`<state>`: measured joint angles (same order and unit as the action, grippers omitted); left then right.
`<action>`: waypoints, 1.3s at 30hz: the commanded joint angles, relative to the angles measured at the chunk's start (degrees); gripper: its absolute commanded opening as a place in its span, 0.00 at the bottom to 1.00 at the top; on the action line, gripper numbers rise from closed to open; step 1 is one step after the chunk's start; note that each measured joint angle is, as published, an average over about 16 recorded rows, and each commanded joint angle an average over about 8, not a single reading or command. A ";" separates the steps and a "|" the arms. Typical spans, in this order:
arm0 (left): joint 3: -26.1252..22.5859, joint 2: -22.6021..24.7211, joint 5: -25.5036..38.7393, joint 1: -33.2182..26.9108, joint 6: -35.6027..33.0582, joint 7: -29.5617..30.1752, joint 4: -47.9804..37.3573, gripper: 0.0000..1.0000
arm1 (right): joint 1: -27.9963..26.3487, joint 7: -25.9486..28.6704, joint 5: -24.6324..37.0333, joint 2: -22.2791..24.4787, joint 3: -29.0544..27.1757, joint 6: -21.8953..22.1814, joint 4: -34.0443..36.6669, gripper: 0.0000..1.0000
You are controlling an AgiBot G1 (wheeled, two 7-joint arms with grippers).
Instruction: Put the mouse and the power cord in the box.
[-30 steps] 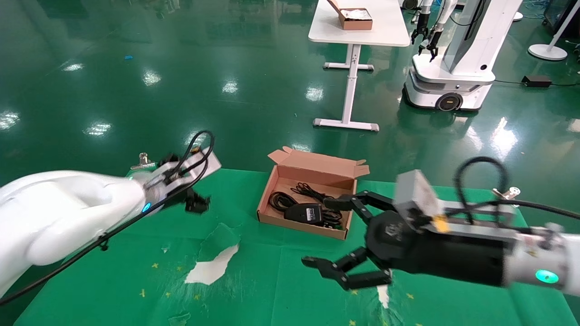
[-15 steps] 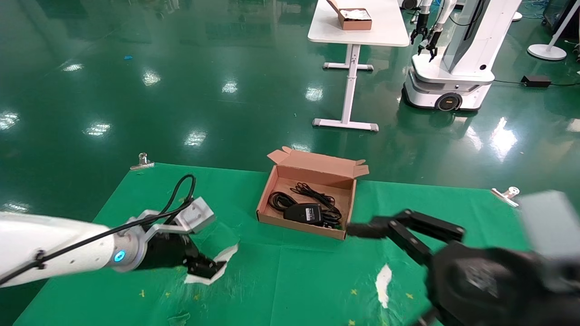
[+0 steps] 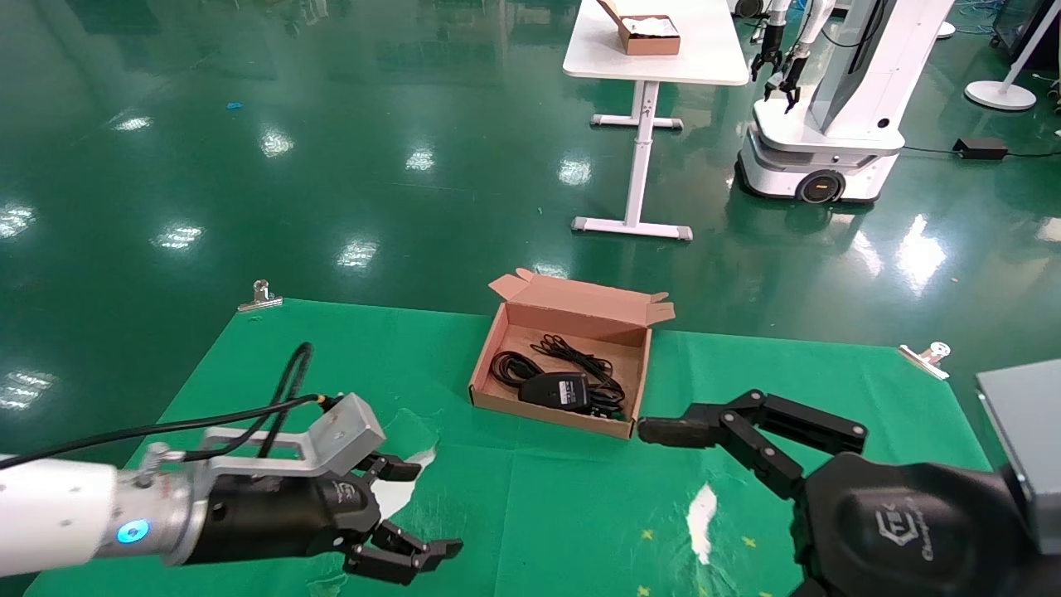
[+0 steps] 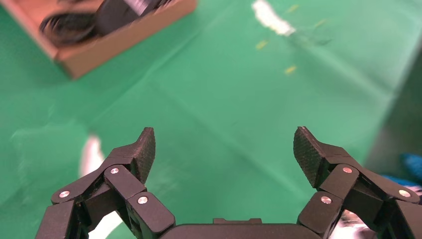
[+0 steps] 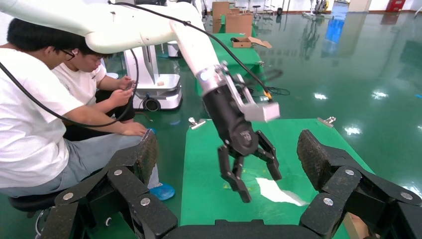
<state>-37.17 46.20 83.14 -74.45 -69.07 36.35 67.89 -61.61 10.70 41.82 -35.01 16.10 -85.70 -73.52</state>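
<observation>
A: Where does the box [image 3: 569, 363] sit?
B: On the mat [image 3: 530, 497], middle of its far half, lid flap standing at the far side.
A: Contents?
B: The mouse [image 3: 557, 390] lies at the near wall. The power cord [image 3: 507, 366] is coiled to its left, inside.
A: Grippers?
B: Left gripper [image 3: 414, 518] over the mat's near left. Right gripper [image 3: 663, 431] near right, its upper fingertip just beside the box's near right corner.

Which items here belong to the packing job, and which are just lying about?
Job: box; mouse and power cord, both inside it; open, empty left end effector and right end effector.
Lying about: clips; far white table; other robot.
</observation>
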 commanded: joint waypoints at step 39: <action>22.14 -11.69 -43.24 13.51 -17.40 -26.29 5.96 1.00 | 0.02 -0.05 -0.11 0.06 0.08 0.01 0.00 1.00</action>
